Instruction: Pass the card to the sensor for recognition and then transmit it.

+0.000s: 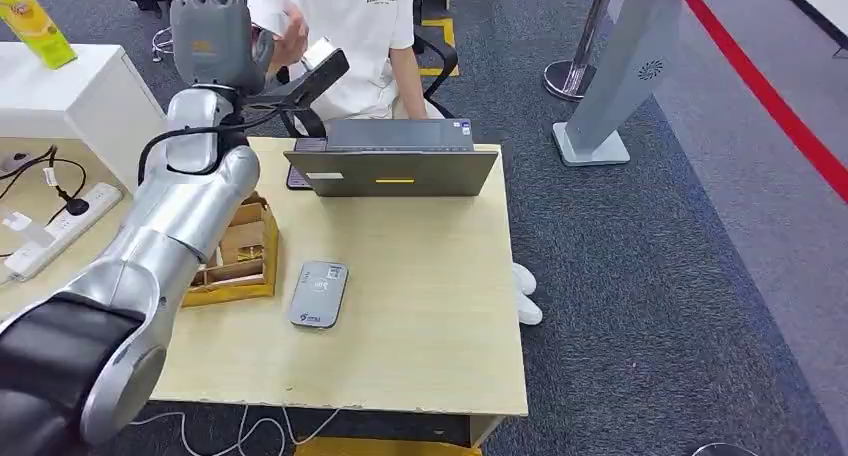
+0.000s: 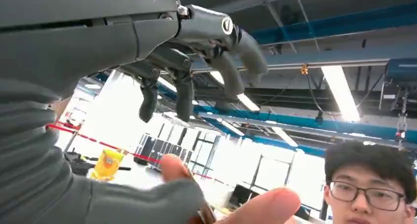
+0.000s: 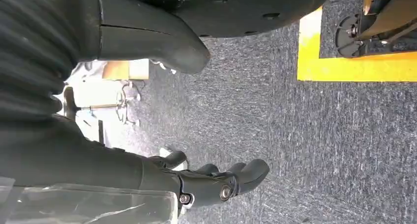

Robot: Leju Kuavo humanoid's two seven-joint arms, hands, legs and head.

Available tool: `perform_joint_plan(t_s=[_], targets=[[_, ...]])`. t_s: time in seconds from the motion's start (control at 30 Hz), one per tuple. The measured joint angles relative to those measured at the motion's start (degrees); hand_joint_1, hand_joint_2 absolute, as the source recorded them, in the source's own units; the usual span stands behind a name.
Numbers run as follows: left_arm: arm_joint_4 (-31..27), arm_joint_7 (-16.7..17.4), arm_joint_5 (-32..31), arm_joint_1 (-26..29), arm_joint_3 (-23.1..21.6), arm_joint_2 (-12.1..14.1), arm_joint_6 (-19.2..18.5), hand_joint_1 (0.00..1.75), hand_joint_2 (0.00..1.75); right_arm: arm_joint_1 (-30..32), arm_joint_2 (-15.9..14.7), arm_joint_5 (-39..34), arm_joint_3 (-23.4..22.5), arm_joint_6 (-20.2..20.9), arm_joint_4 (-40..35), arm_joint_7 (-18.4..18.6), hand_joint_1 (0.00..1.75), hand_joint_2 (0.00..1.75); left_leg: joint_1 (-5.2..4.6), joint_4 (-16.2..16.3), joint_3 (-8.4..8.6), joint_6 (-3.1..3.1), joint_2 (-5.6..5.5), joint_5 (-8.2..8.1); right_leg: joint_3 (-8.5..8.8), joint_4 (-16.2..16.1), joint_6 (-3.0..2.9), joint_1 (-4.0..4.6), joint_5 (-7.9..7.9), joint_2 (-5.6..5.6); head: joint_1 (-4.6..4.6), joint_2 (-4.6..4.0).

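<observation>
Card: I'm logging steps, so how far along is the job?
Probably done: the scan, since the left robot hand is held high, away from the sensor on the table. In hand: the handover, with a person's hand at the robot hand. The card itself is too hidden to confirm. The left hand is already open.

The table (image 1: pixel 420 306) is pale wood-coloured. On it lie a grey sensor (image 1: pixel 319 294) with a small blue mark at its near edge, an olive-grey laptop (image 1: pixel 392 170) with a yellow stripe, and a yellow-brown cardboard tray (image 1: pixel 238 266). The left robot hand (image 1: pixel 208 31) is dark grey on a silver arm (image 1: pixel 170 246). The carpet (image 1: pixel 650 306) is speckled blue-grey, crossed by a red line (image 1: pixel 770 96) at far right. The person's shirt (image 1: pixel 345 26) is white.
</observation>
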Motion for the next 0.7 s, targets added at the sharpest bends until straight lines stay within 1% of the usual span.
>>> perform_joint_plan(t_s=[0.17, 0.27, 0.37, 0.43, 0.5, 0.57, 0.7], targets=[[0.57, -0.85, 0.85, 0.00, 0.13, 0.81, 0.09, 0.00, 1.75, 0.04, -0.04, -0.04, 0.00, 0.13, 0.00, 0.07, 0.00, 1.75, 0.00, 0.00, -0.01, 0.00, 0.00, 0.00, -0.01, 0.00, 0.00, 0.00, 0.00, 0.00, 0.00, 0.02], [0.59, -1.79, 1.42, 0.00, 0.24, 1.95, 0.26, 0.00, 1.75, 0.07, -0.07, -0.18, 0.00, 0.17, 0.00, 0.00, 0.00, 1.75, 0.01, 0.00, -0.02, 0.00, 0.00, 0.00, -0.01, 0.02, 0.00, 0.01, 0.00, 0.00, 0.00, 0.00], [0.59, -4.14, 2.80, 0.01, 0.81, 4.29, 0.61, 0.00, 1.75, 0.11, -0.15, -0.52, 0.00, 0.20, 0.00, -0.13, 0.00, 1.75, 0.02, -0.01, -0.01, -0.01, 0.03, 0.00, -0.02, 0.05, 0.00, 0.01, 0.00, 0.03, 0.00, 0.00], [0.41, -6.32, 4.05, 0.04, 1.53, 6.39, 0.46, 0.00, 1.75, 0.16, -0.15, -0.70, -0.02, 0.24, 0.00, -0.18, 0.00, 1.75, 0.02, -0.01, 0.00, -0.01, 0.13, 0.01, -0.07, 0.07, -0.01, 0.01, 0.00, 0.12, 0.00, 0.02], [0.00, -7.56, 4.90, 0.07, 2.38, 8.20, 0.28, 0.00, 1.75, 0.19, -0.20, -0.72, -0.02, 0.24, 0.00, -0.20, 0.00, 1.75, 0.03, -0.01, -0.01, -0.02, 0.17, 0.01, -0.11, 0.07, -0.01, 0.02, 0.00, 0.15, 0.00, 0.00], [-0.26, -8.07, 5.07, 0.07, 3.26, 9.64, 0.24, 0.00, 1.75, 0.21, -0.22, -0.74, -0.02, 0.24, 0.00, -0.20, 0.00, 1.75, 0.04, -0.01, -0.02, -0.05, 0.12, 0.03, -0.11, 0.07, -0.03, 0.04, -0.02, 0.08, -0.02, 0.02], [-0.74, -7.45, 5.31, 0.25, 4.53, 12.13, 0.44, 0.00, 1.75, 0.17, -0.24, -0.77, -0.02, 0.35, 0.00, -0.24, 0.00, 1.75, 0.07, -0.03, -0.15, -0.06, -0.01, 0.04, -0.02, 0.16, -0.04, 0.04, -0.04, -0.01, 0.07, 0.00]])
